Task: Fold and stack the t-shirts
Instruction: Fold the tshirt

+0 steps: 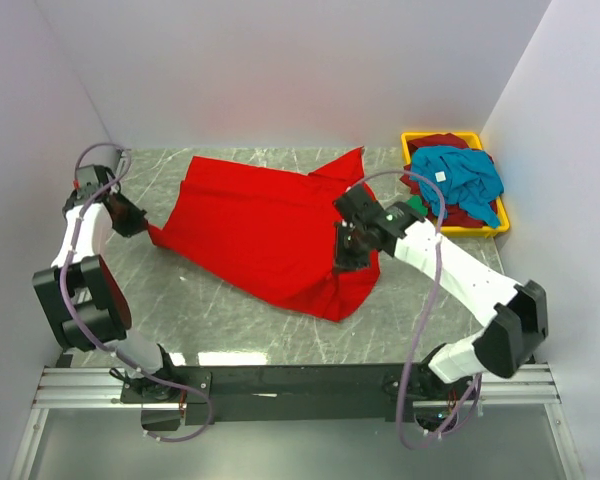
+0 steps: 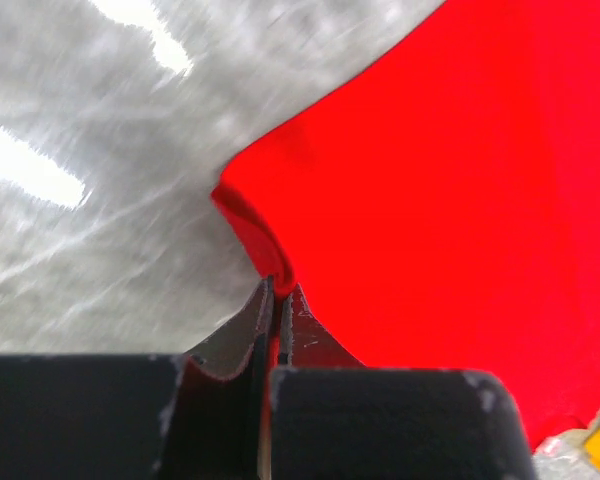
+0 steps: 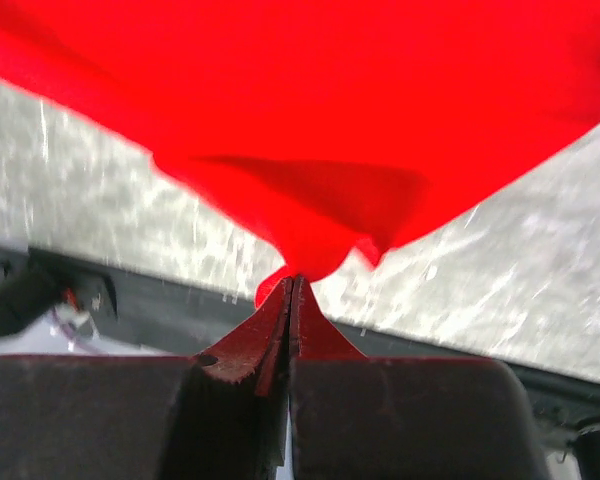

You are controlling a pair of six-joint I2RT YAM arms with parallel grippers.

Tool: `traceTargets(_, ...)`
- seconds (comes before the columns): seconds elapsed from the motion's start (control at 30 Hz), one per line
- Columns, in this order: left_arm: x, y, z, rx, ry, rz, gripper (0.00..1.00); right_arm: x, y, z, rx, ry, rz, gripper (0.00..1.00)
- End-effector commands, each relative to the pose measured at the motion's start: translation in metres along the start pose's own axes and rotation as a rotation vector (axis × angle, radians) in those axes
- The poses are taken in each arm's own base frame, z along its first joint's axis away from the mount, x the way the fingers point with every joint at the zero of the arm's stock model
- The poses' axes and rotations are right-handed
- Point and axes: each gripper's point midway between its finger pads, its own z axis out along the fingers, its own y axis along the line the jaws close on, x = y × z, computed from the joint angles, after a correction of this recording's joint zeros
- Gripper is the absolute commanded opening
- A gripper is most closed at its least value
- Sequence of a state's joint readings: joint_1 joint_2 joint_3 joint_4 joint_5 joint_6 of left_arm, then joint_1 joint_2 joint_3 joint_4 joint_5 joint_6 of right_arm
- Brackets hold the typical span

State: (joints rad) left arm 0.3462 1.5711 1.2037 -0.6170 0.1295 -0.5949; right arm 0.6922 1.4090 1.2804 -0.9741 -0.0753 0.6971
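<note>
A large bright red t-shirt (image 1: 260, 225) lies spread across the grey table. My left gripper (image 1: 143, 228) is shut on its left corner; in the left wrist view the gripper (image 2: 280, 288) pinches the cloth edge (image 2: 250, 215). My right gripper (image 1: 342, 262) is shut on the shirt's right part and holds it lifted; in the right wrist view the gripper (image 3: 294, 280) clamps a hanging fold (image 3: 310, 180). A teal-blue shirt (image 1: 462, 178) with a white tag lies on a dark maroon one (image 1: 448, 142) in the bin. A bit of green cloth (image 1: 416, 207) shows at the bin's edge.
The yellow plastic bin (image 1: 492, 230) stands at the back right by the white side wall. White walls close the table on the left, back and right. The black rail (image 1: 300, 380) with the arm bases runs along the near edge.
</note>
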Motion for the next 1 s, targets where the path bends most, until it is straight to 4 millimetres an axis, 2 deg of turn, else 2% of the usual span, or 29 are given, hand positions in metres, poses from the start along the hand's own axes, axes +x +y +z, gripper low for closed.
traceTargets(0.0,-0.022,-0.027,-0.001,0.084,-0.018,0.028,0.01,-0.04,0.002,-0.001,-0.003,-0.08,-0.032,0.0)
traceTargets(0.13,-0.029,-0.047,0.007,0.159,0.011,0.066,0.01,-0.065,-0.013,-0.001,0.043,-0.1,-0.015,0.0)
traceTargets(0.37,-0.035,-0.057,0.028,0.175,0.059,0.103,0.01,-0.1,-0.031,0.005,0.082,-0.137,0.022,0.0)
traceTargets(0.53,-0.036,-0.063,0.041,0.187,0.094,0.115,0.01,-0.116,-0.041,0.013,0.112,-0.144,0.014,0.0)
traceTargets(0.67,-0.035,-0.066,0.048,0.193,0.111,0.127,0.01,-0.12,-0.05,0.023,0.136,-0.128,0.012,0.0)
traceTargets(0.77,-0.034,-0.068,0.054,0.195,0.126,0.134,0.01,-0.128,-0.06,0.024,0.171,-0.145,0.019,0.0)
traceTargets(0.97,-0.027,-0.074,0.066,0.199,0.161,0.153,0.01,-0.143,-0.067,0.022,0.189,-0.172,0.029,0.0)
